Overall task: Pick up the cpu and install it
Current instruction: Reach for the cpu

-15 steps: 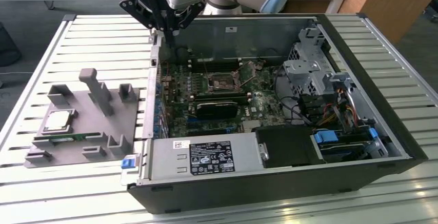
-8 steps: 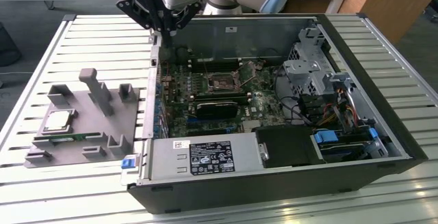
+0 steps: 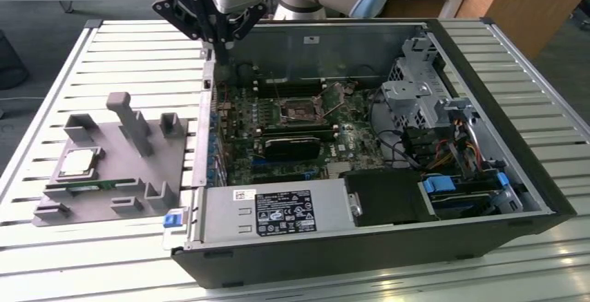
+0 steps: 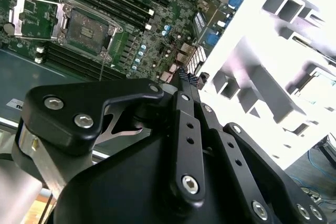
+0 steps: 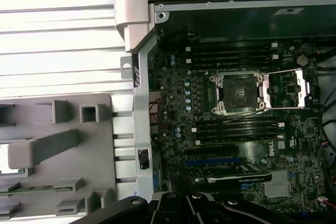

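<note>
The cpu [image 3: 79, 162] lies flat, silver top up, in a recess of the grey holder block [image 3: 138, 184] on the slatted surface [image 3: 138, 53], at the exterior view's left. A green memory stick [image 3: 88, 185] sits in a slot just beside it on the nearer side. To the exterior view's right lies an opened computer case [image 3: 369, 253], its grey power supply [image 3: 276, 212] closest to the camera. Farther in is the motherboard [image 3: 276, 164], where the processor socket [image 3: 302, 110] shows with its metal frame flipped open, as both wrist views also show [image 5: 239, 93] [image 4: 86, 27]. At the far side, the claw [image 3: 222, 63] hangs above the case wall nearest the holder block. Its fingers are pressed together and carry nothing, and it is well apart from the cpu.
</note>
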